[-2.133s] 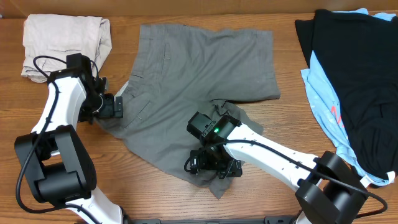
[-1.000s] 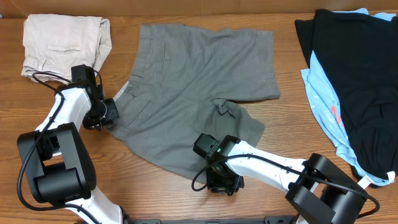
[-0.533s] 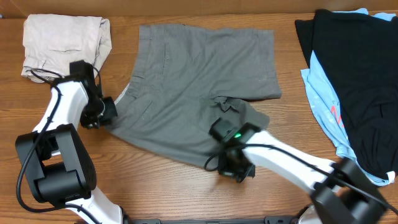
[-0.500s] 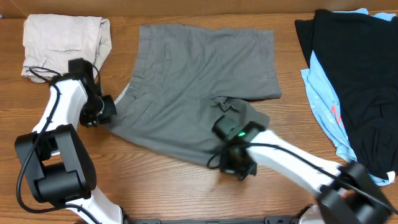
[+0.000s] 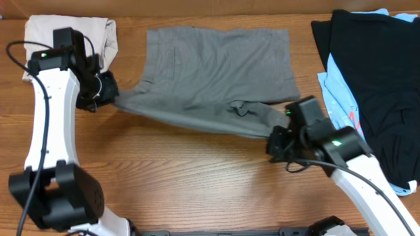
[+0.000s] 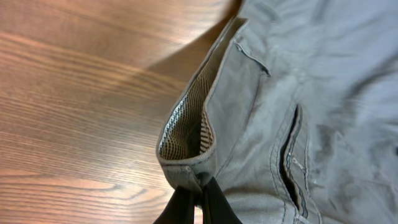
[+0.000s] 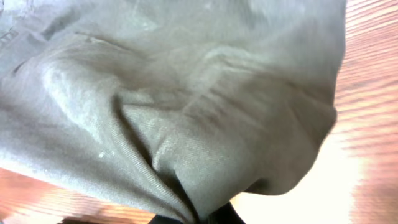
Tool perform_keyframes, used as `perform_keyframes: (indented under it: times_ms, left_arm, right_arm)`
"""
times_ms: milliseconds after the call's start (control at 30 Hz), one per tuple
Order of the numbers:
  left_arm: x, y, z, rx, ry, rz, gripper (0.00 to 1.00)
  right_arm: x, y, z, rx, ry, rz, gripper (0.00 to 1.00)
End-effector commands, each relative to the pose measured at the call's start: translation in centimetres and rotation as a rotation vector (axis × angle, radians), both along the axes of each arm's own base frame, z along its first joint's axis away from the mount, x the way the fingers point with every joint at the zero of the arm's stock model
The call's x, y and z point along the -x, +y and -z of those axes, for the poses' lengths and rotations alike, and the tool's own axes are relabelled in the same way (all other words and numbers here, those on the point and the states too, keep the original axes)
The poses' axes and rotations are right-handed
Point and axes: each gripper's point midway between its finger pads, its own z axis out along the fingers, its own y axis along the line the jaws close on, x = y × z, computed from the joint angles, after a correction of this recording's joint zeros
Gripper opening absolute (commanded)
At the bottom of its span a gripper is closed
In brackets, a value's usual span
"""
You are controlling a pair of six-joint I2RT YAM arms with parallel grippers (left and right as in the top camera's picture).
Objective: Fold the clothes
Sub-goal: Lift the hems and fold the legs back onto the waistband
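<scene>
Overhead: the right gripper point(image 5: 274, 143) is nearest, clamped on the near leg hem of the grey shorts point(image 5: 216, 72). Right wrist view shows cloth bunched in its grip. The left gripper point(image 5: 108, 92) is pinched tight on the waistband point(image 6: 186, 124) corner, with checked lining showing.

The near edge is taut between the two and looks lifted off the table point(image 5: 164, 190). The far half lies flat mid-table.

The long axis runs left-right, waistband left, hems right, with the taut edge slanting toward the near right. The pocket slit point(image 6: 291, 155) faces up.

My read: light, soft woven cloth that sags and creases and isn't slippery. The waistband is the stiffest part, so the corner and hem are sound holds.

Beyond: a beige garment point(image 5: 104, 29) far left, and a black garment point(image 5: 387, 72) over a light-blue one point(image 5: 336, 105) far right.
</scene>
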Motion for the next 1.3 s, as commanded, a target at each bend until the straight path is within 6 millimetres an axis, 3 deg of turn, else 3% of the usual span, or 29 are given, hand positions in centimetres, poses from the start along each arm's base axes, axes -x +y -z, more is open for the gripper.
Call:
perform_keyframes:
  times_ms: [0,267,400,500,700,933,1100,1267]
  left_arm:
    - [0.1,0.8,-4.8,-0.083,-0.120,-0.012,0.04]
    - [3.1,-0.5,-8.2,-0.097,-0.172,0.012,0.04]
    - [4.8,0.3,-8.7,-0.150,-0.145,-0.005,0.04]
    - [5.6,0.9,-8.5,-0.189,-0.110,-0.016,0.04]
    - [5.2,2.3,-8.5,-0.239,-0.116,-0.097,0.04]
    - [1.3,2.9,-7.8,-0.238,-0.210,-0.151,0.04]
    - [-1.6,3.3,-3.7,-0.227,-0.177,-0.175,0.04]
    - [-6.3,3.4,1.3,-0.188,-0.179,-0.186,0.04]
  right_arm:
    - [-0.3,-2.7,-3.0,0.048,-0.098,0.058,0.04]
    - [2.0,-4.7,-8.9,0.059,-0.201,0.083,0.04]
    - [1.9,-5.5,-10.4,0.108,-0.228,0.079,0.04]
    - [0.8,-6.1,-10.4,0.157,-0.235,0.096,0.04]
    - [-4.0,-6.9,-9.1,0.222,-0.253,0.097,0.04]
    - [-12.5,-9.3,-6.9,0.271,-0.334,0.109,0.04]
    - [-17.4,-8.8,-5.0,0.271,-0.391,0.081,0.04]
    - [-21.4,-8.5,-3.0,0.269,-0.442,0.083,0.04]
